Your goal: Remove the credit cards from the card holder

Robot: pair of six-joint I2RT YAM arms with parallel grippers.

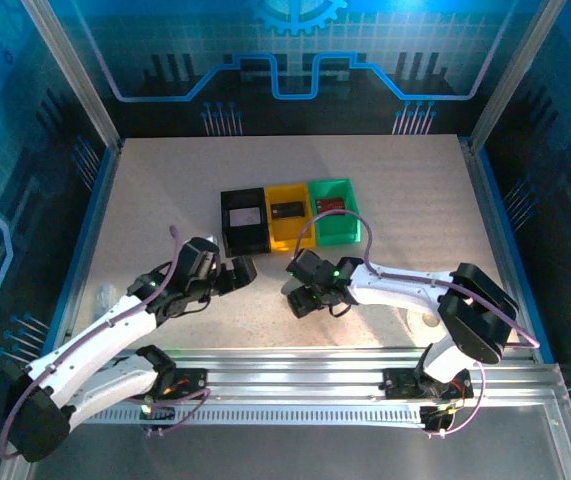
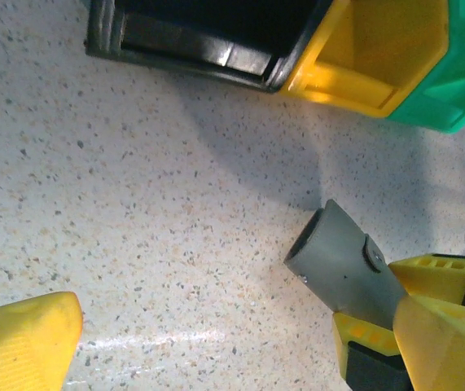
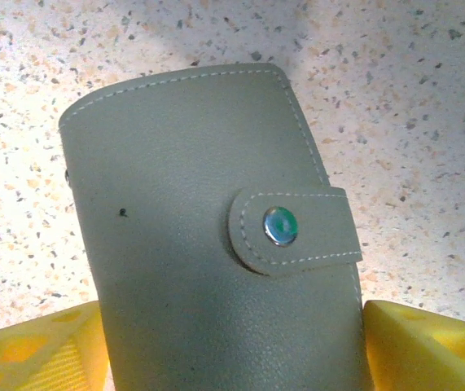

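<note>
Grey card holder [image 3: 208, 244]: stitched edges, shut, tab [image 3: 293, 232] snapped across the front w/ a metal stud [image 3: 280, 226]. It sits in the R jaws, w/ yellow pads [image 3: 37, 350] against both long edges, so the R jaws are set fairly wide and clamped on it. Top view puts this just in front of the bins, mid bench [image 1: 415, 200]. From the L wrist the holder's free end angles down toward the bench; can't tell if it touches. L jaws are spread wide w/ nothing btwn them, just left of the R jaws, near the holder but apart from it.

Behind: black bin [image 1: 227, 225], yellow bin [image 1: 290, 241] and green bin [image 1: 337, 233], side by side in a row. Pale card [image 1: 246, 214] in the black, dark card [image 1: 287, 210] in the yellow, red card [image 1: 332, 205] in the green.
</note>
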